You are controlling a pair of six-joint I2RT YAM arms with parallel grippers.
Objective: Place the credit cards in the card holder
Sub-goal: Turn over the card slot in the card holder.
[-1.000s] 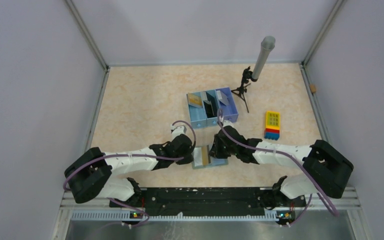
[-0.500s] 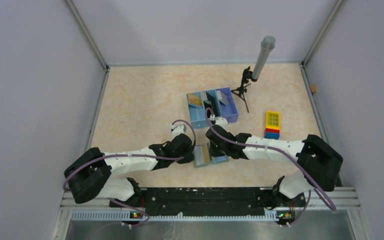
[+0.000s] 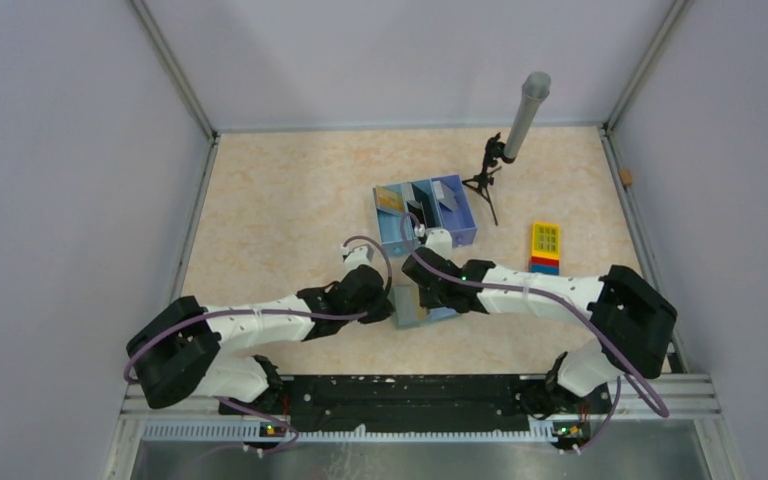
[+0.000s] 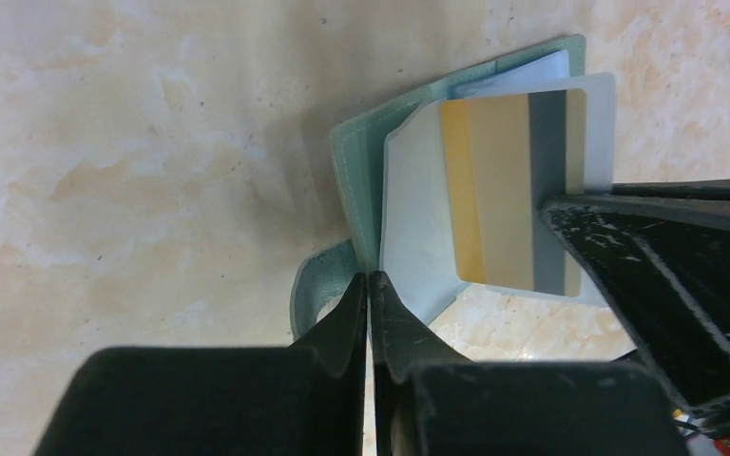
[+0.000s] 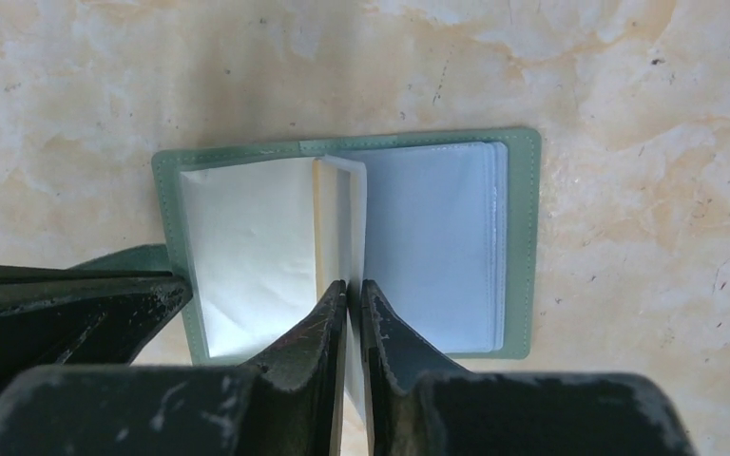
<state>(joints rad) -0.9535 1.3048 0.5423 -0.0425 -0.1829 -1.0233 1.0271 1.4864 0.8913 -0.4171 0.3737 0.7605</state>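
Observation:
The card holder [image 5: 523,237] lies open on the table, grey-green outside and light blue inside; from above, the card holder [image 3: 442,316] lies between both grippers. My left gripper [image 4: 371,283] is shut on the edge of its left cover [image 4: 356,180]. A clear sleeve [image 4: 409,228] holds a gold and grey striped credit card [image 4: 509,190]. My right gripper [image 5: 354,290] is shut on that sleeve [image 5: 342,218], which stands edge-on over the spine. More credit cards [image 3: 391,198] stand in the blue tray [image 3: 396,243].
The blue three-compartment tray stands just beyond the holder. A small tripod with a grey tube [image 3: 525,115] is behind it. A yellow toy block [image 3: 545,248] lies at the right. Side walls enclose the table.
My right gripper has turned above the holder, swinging the sleeve with the card up toward the left cover. The left gripper has stayed on the cover edge.

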